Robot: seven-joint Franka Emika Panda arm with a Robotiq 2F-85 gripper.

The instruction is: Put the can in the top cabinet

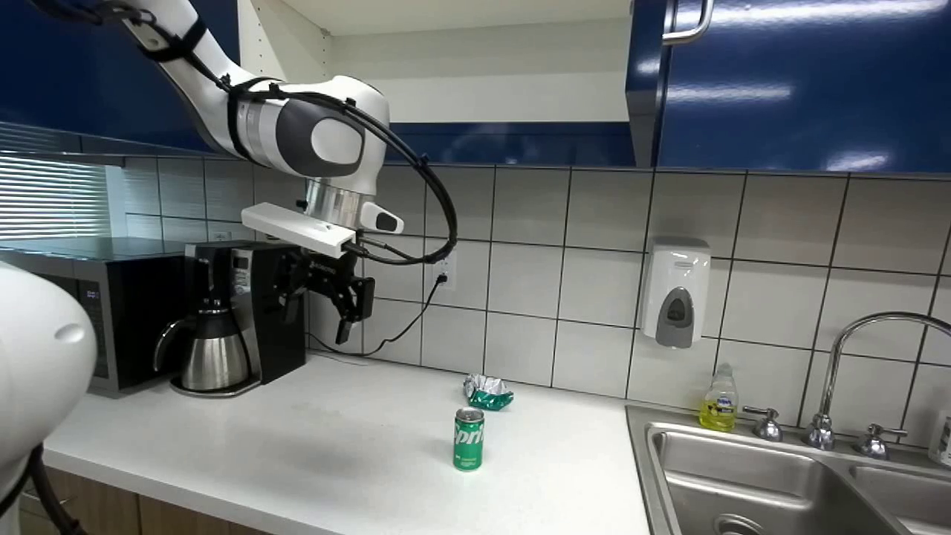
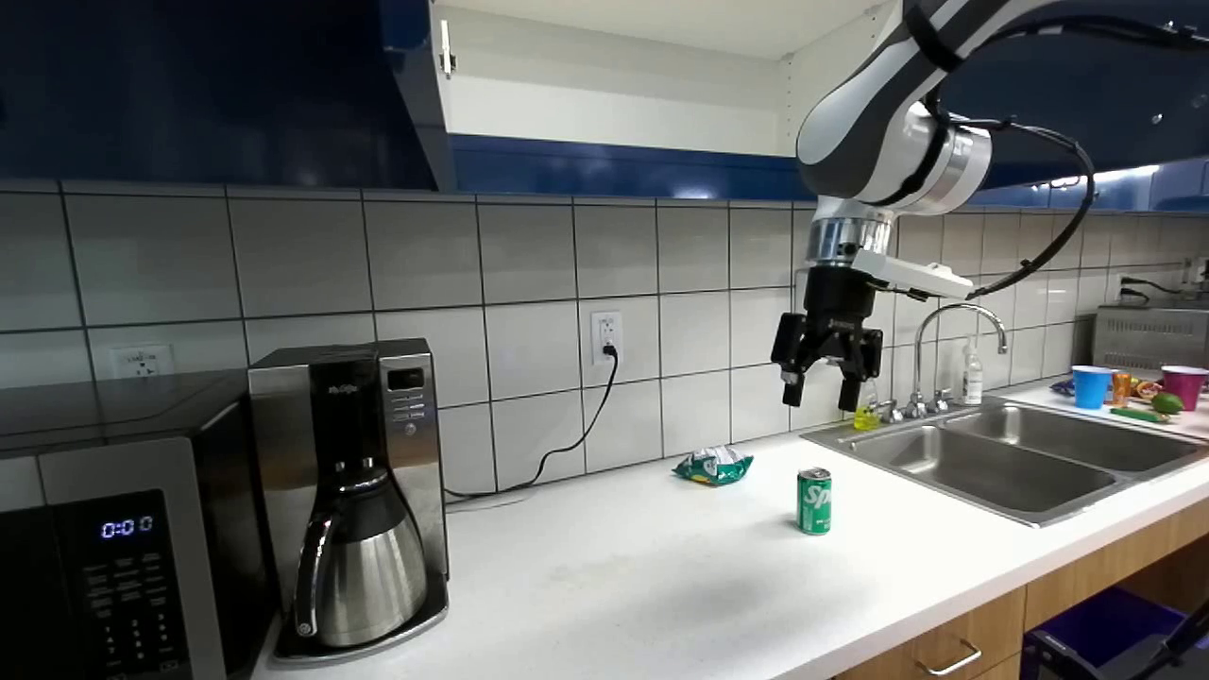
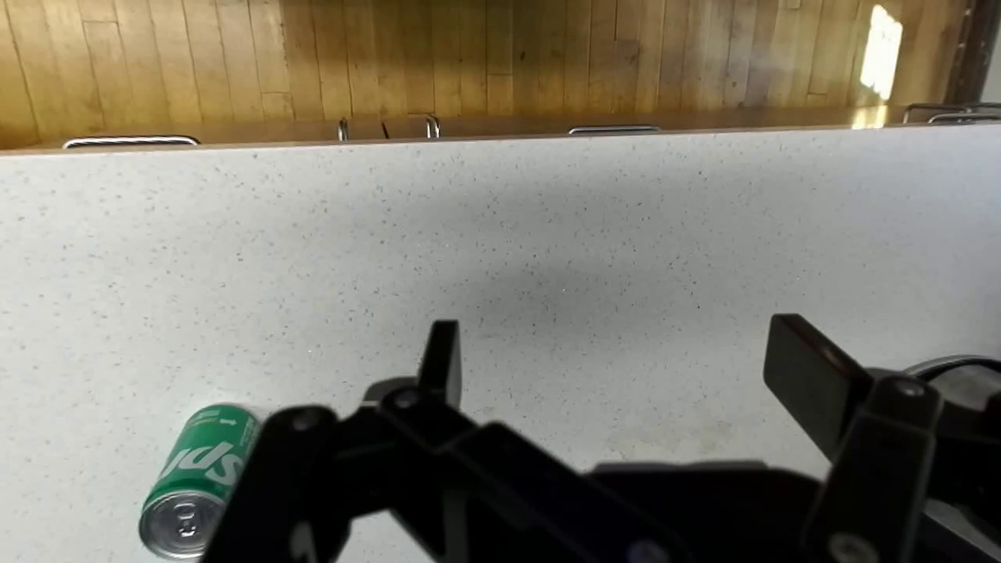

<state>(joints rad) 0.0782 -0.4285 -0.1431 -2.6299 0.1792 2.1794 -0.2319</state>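
Observation:
The green Sprite can [image 1: 469, 440] stands upright on the white counter; it also shows in an exterior view [image 2: 814, 502] and at the lower left of the wrist view [image 3: 199, 477], partly behind a finger linkage. My black gripper [image 1: 355, 316] hangs above the counter, pointing down and apart from the can. It is open and empty: in the wrist view [image 3: 616, 340] only counter lies between the spread fingers. It also shows in an exterior view [image 2: 820, 392]. The upper cabinet [image 1: 513, 141] is open, with a white interior and blue lower edge; it also shows in an exterior view [image 2: 614, 165].
A crumpled green bag [image 1: 488, 394] lies behind the can near the tiled wall. A coffee maker [image 2: 354, 491] and microwave [image 2: 113, 529] stand at one end. A steel sink [image 1: 743, 475] with faucet [image 1: 828, 386] and soap bottle [image 1: 718, 401] lies at the other.

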